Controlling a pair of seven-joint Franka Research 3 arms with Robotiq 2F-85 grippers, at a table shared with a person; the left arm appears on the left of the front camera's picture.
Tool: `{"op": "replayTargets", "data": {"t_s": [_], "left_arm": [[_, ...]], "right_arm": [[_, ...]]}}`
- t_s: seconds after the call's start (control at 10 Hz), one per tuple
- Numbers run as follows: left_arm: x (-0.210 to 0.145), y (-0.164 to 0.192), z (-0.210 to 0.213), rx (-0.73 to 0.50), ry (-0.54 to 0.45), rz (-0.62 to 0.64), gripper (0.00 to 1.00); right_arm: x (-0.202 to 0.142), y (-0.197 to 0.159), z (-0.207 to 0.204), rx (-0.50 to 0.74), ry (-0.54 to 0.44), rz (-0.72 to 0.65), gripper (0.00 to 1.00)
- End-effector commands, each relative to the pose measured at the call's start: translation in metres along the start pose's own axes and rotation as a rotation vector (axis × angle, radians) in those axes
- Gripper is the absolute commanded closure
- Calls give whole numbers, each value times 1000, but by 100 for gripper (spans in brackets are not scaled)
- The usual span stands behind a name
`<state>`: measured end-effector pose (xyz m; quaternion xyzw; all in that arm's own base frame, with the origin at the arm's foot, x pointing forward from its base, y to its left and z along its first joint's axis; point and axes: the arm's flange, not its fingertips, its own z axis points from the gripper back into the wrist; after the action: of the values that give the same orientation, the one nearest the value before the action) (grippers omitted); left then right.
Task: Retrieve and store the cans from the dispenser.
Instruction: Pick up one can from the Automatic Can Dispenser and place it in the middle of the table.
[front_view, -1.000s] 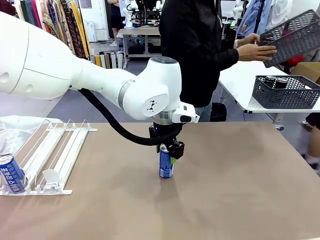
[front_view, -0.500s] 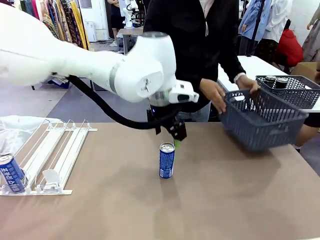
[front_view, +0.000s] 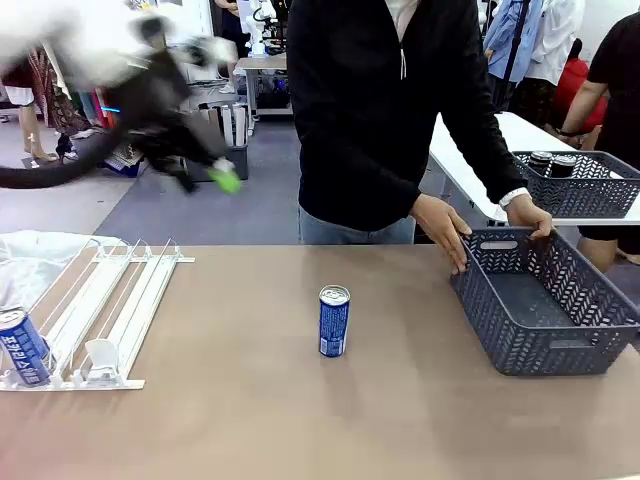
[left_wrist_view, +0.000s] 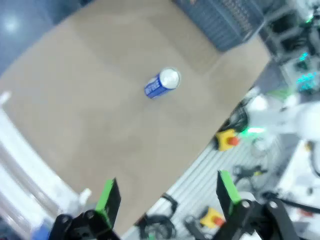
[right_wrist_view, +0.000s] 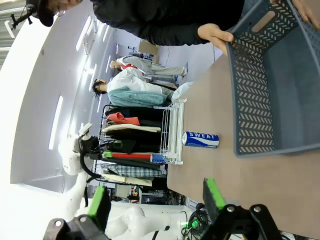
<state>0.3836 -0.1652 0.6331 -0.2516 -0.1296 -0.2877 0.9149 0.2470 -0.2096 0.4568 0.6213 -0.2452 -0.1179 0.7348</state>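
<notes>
Left gripper, jaws wide and empty, blue can upright on the table well above them near upper centre; right gripper, jaws wide and empty, same can up-right of them, between dispenser and grey basket.

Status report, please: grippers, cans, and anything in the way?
Left gripper open, empty, high over table. Right gripper open, empty. One blue can upright mid-table, second can at rack front. Person holding empty basket.
</notes>
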Motion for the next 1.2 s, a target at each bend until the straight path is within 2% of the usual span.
{"op": "replayTargets", "data": {"t_s": [0.0, 0.1, 0.2, 0.3, 0.4, 0.5, 0.6, 0.7, 0.9, 1.0, 1.1], "left_arm": [[-66, 61, 41, -91, -160, 256, 0], [-104, 87, 65, -179, -255, 449, 0], [-150, 119, 88, -177, -345, 634, 0], [-183, 152, 104, -227, -372, 716, 0], [-209, 177, 115, -278, -361, 739, 0], [-233, 207, 121, -386, -381, 774, 0], [-250, 229, 120, -443, -421, 824, 0], [-260, 237, 115, -475, -453, 824, 0], [-261, 240, 100, -454, -356, 755, 0], [-273, 243, 115, -447, -433, 852, 0], [-273, 243, 115, -447, -433, 852, 0]], "right_arm": [[1, 2, 1, 14, 2, 22, 0], [1, 2, 1, 14, 2, 22, 0], [1, 2, 1, 14, 2, 22, 0], [1, 2, 1, 14, 2, 22, 0], [1, 2, 1, 14, 2, 22, 0], [1, 2, 1, 14, 2, 22, 0], [1, 2, 1, 14, 2, 22, 0], [1, 2, 1, 14, 2, 22, 0], [1, 2, 1, 14, 2, 22, 0], [1, 2, 1, 14, 2, 22, 0], [1, 2, 1, 14, 2, 22, 0]]}}
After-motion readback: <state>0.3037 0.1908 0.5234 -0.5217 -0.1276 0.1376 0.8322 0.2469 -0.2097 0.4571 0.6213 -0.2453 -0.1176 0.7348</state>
